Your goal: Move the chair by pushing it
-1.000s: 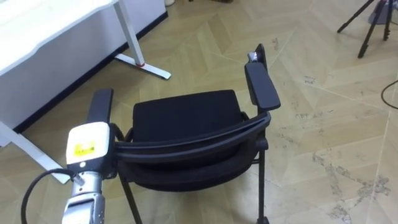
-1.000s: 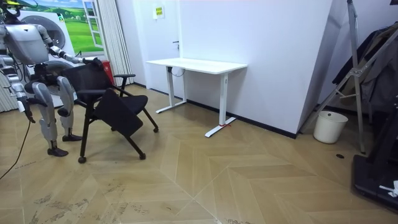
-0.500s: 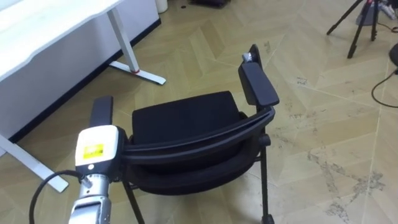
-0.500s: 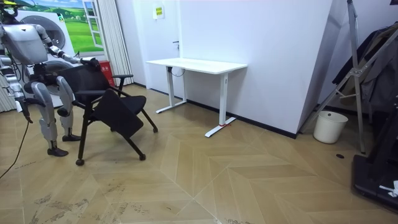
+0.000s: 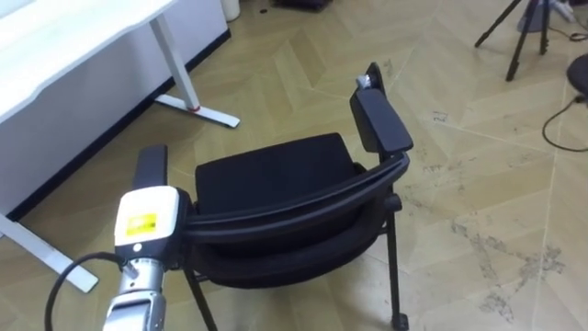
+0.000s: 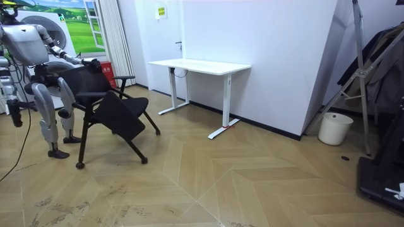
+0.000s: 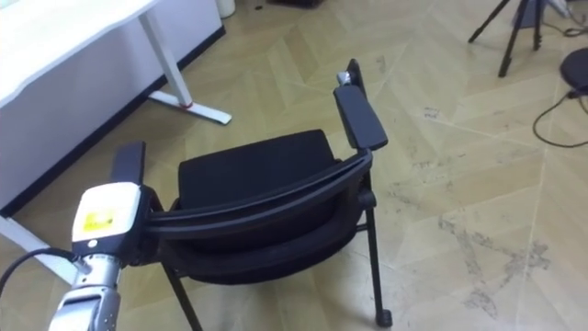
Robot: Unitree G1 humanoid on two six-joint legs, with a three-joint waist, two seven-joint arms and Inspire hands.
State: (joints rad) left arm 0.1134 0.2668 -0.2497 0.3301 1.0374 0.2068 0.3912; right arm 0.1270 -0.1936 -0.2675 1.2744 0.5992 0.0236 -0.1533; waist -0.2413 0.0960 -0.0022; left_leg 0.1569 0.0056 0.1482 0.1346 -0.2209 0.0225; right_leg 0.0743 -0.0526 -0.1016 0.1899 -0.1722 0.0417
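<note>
A black chair (image 5: 266, 175) with armrests and castors stands right in front of me, its curved backrest (image 5: 285, 207) toward me; it appears again in the right eye view (image 7: 248, 170). My left hand (image 5: 145, 221) rests at the left end of the backrest, with its fingers hidden behind the frame. In the room view the chair (image 6: 120, 116) leans back toward me at the room view's left, and my right hand (image 6: 14, 115) hangs low by my side, too small to read.
A white desk (image 5: 55, 46) on metal legs stands to my left front, against the wall (image 6: 199, 65). A tripod (image 5: 524, 37) and a floor cable (image 5: 560, 119) lie to the far right. A white bin (image 6: 334, 128) stands beyond the desk.
In the room view the chair has shifted a little toward the left and my right arm has swung back. My left hand stays at the backrest.
</note>
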